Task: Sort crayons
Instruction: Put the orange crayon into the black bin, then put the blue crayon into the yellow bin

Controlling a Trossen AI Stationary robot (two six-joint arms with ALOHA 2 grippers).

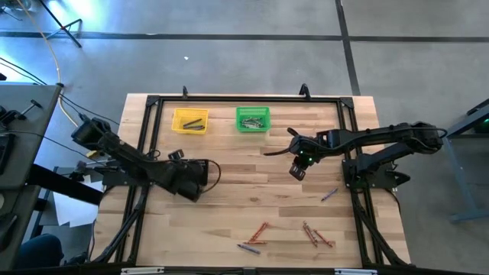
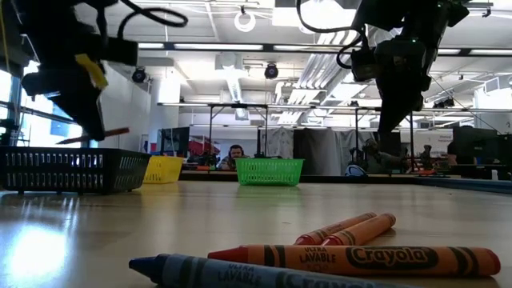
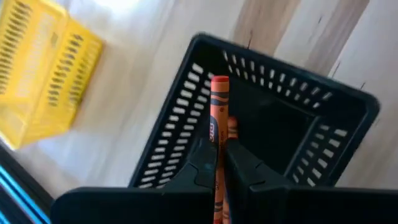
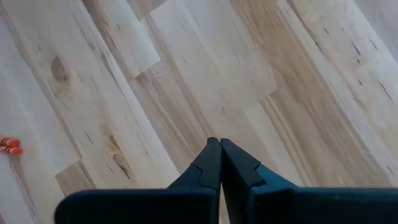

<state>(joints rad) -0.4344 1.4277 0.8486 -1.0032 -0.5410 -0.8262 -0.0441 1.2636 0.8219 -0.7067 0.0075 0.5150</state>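
My left gripper (image 3: 219, 148) is shut on an orange crayon (image 3: 219, 99) and hangs above the black mesh bin (image 3: 180, 118), which stands on the table's left half (image 2: 72, 170). A yellow bin (image 1: 189, 121) and a green bin (image 1: 252, 119) stand at the far edge, the yellow one with dark sticks inside, the green one with small metal pieces. Loose crayons lie near the front edge: orange ones (image 1: 258, 231) (image 1: 315, 234), a blue one (image 1: 248, 248) and a grey-blue one (image 1: 328, 195). My right gripper (image 1: 297, 173) hangs shut and empty over bare wood (image 4: 219, 142). My left gripper pinches the orange crayon between its two fingers (image 3: 202, 165), slanting down from above. The crayon lies across the fingers, and its free end (image 3: 219, 84) sticks out well to the side of the fingertips. It is lifted clear, over the black bin's opening.
In the low view the front crayons lie close to the camera (image 2: 352, 258). Two orange crayon ends (image 4: 9, 145) show at the edge of the right wrist view. A black frame (image 1: 153, 103) runs round the tabletop. Bare wood lies between the bins and the front crayons.
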